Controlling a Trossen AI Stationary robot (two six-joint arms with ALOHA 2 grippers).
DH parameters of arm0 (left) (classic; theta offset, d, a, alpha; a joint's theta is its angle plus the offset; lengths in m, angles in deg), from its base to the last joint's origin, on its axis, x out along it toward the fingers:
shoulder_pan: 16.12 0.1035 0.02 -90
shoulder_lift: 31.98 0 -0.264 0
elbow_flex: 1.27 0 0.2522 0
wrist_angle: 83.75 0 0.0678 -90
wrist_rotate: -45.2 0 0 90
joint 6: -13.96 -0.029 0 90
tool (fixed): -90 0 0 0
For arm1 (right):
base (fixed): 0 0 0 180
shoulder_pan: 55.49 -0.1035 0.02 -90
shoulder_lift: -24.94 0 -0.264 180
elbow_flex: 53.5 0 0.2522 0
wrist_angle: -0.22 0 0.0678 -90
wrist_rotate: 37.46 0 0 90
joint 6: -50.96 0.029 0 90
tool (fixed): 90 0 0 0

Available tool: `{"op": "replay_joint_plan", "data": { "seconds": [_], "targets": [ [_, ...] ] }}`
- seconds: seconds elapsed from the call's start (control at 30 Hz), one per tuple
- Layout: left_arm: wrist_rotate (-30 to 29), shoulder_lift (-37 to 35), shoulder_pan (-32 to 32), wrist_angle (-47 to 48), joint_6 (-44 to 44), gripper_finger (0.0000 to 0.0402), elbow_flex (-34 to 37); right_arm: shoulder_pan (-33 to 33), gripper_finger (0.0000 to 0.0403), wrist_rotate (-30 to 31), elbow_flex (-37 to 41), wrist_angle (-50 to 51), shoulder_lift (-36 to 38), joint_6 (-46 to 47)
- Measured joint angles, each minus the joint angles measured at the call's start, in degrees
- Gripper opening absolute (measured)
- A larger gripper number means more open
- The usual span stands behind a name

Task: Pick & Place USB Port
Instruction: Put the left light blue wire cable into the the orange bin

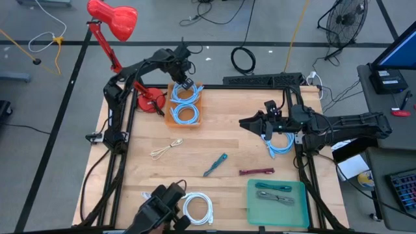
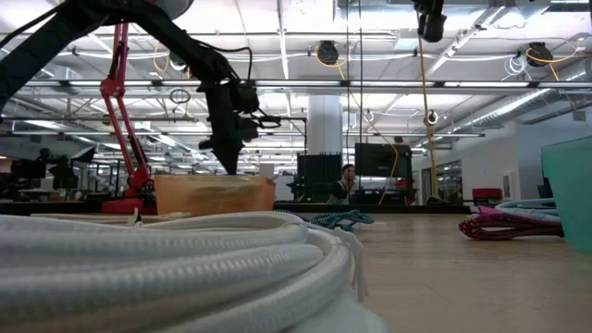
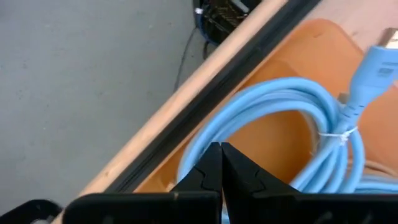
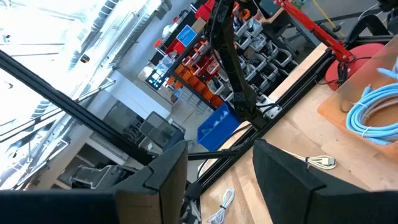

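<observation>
Left gripper [image 1: 187,83] sits over the orange tray [image 1: 173,119] at about 11 o'clock on the tabletop [image 1: 227,133], fingers [image 3: 211,168] pressed shut on nothing; the left wrist view shows them closed tip to tip just above a coiled light-blue cable [image 3: 280,118] lying in the tray. That tray holds two blue coils in the high view.

Right gripper [image 1: 265,125] hovers near 3 o'clock, fingers [image 4: 283,171] spread with empty air between them. A loose blue USB cable [image 1: 281,144] lies on the wood just beside it, toward the near edge. I read this as the piece in hand for the right arm.

Other cables across the tabletop: white coil [image 1: 197,209] at 6 o'clock, teal one [image 1: 215,164] and maroon one [image 1: 257,171] near centre, beige one [image 1: 166,149] at 9 o'clock. Green tray [image 1: 255,208] at 5 o'clock already holds a cable.

My plan for a clean pick: bring the right gripper down over the bundled part of the coil, not a single loop, straddle several strands, close firmly. Whether the left arm is finished I can't say.
</observation>
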Motion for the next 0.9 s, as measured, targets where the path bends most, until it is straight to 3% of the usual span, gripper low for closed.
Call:
{"op": "replay_joint_plan", "data": {
  "seconds": [0.9],
  "targets": [
    [-0.32,-1.66,1.62,-1.92,-0.44,0.0,0.02,0.0,0.0171,0.0,0.0,0.47,-0.02,0.05]
  ]
}}
